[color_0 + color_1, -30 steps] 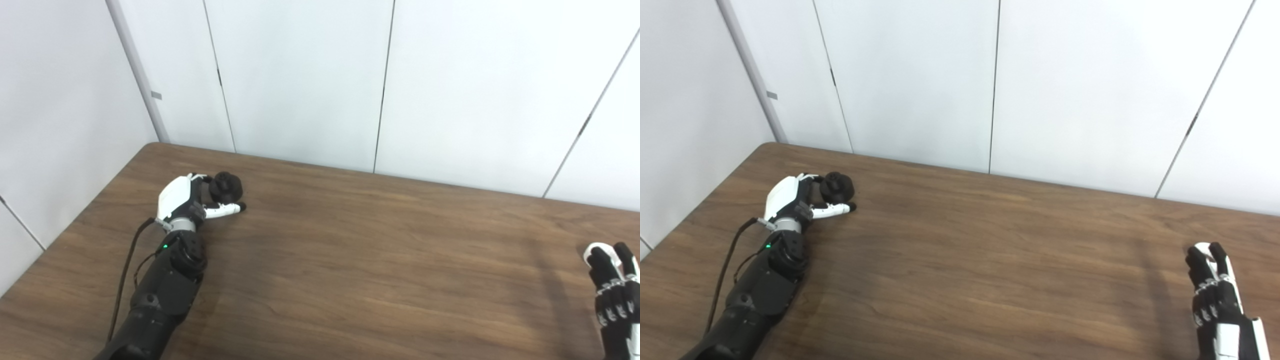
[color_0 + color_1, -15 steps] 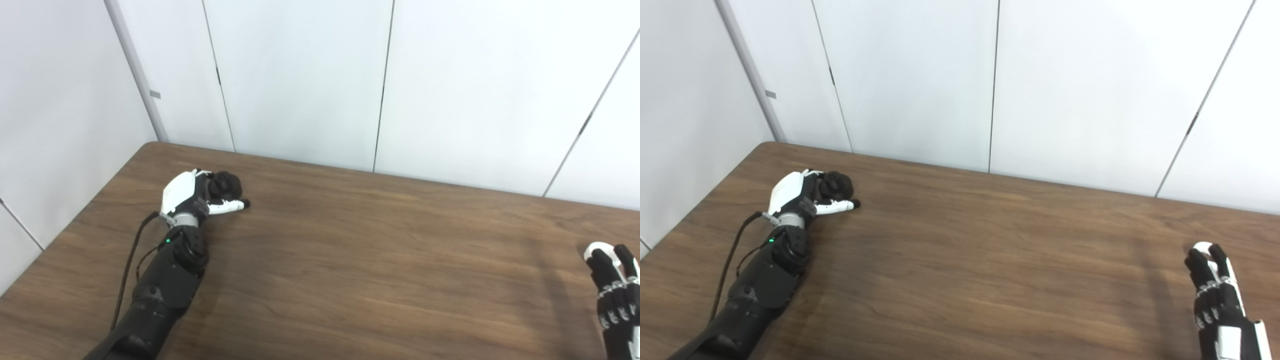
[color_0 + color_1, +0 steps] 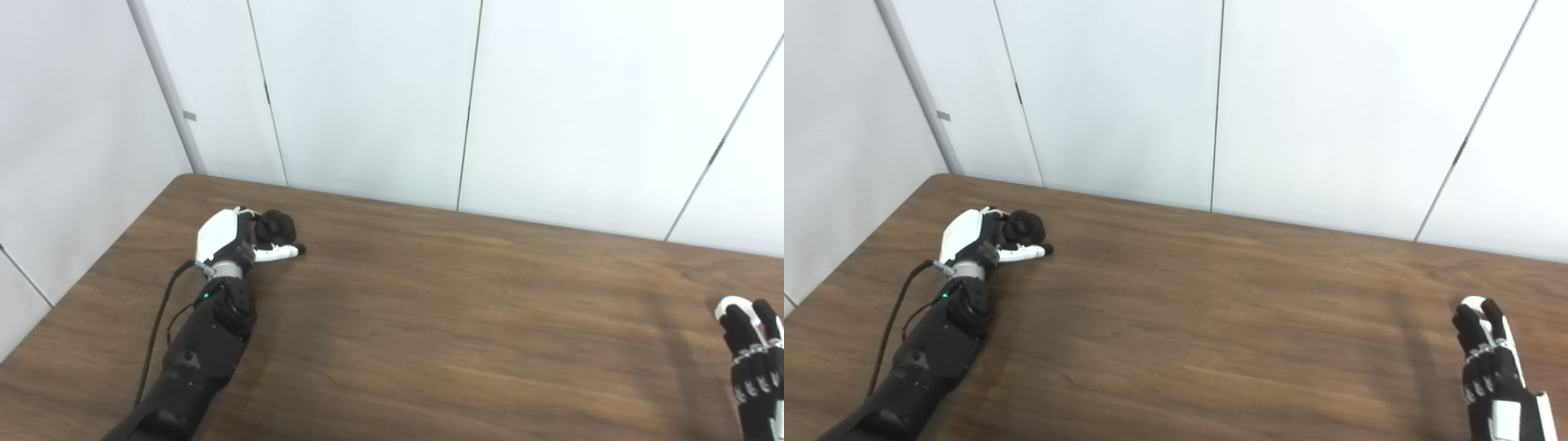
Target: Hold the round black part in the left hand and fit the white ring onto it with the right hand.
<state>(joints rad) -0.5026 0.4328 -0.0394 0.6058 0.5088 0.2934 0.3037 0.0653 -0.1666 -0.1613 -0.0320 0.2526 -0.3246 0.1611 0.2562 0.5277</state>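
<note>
Over at the far left of the dark wood-grain table point(image 3: 429, 318), the left hand point(image 3: 229, 239), white-backed with dark fingers, lay low on the surface with its fingers curled around the round black part point(image 3: 275, 225). That part sat against the palm, with the white thumb point(image 3: 278, 252) stretched out along the tabletop just beneath it, so the hand was closed on it. Its black forearm point(image 3: 202, 349) ran back toward the bottom edge, a small green light point(image 3: 206, 296) glowing near the wrist and a dark cable point(image 3: 156, 331) trailing beside it on the wood. Well apart, at the far right edge of the table, the right hand point(image 3: 1488, 361) stood with its dark fingers pointing away from the robot. The white ring point(image 3: 1473, 303) showed at those fingertips, pinched between two of them, so this hand was closed on the ring. Both objects were far from each other, with bare tabletop between them. White wall panels point(image 3: 367, 92) with thin dark seams rose behind the table.
</note>
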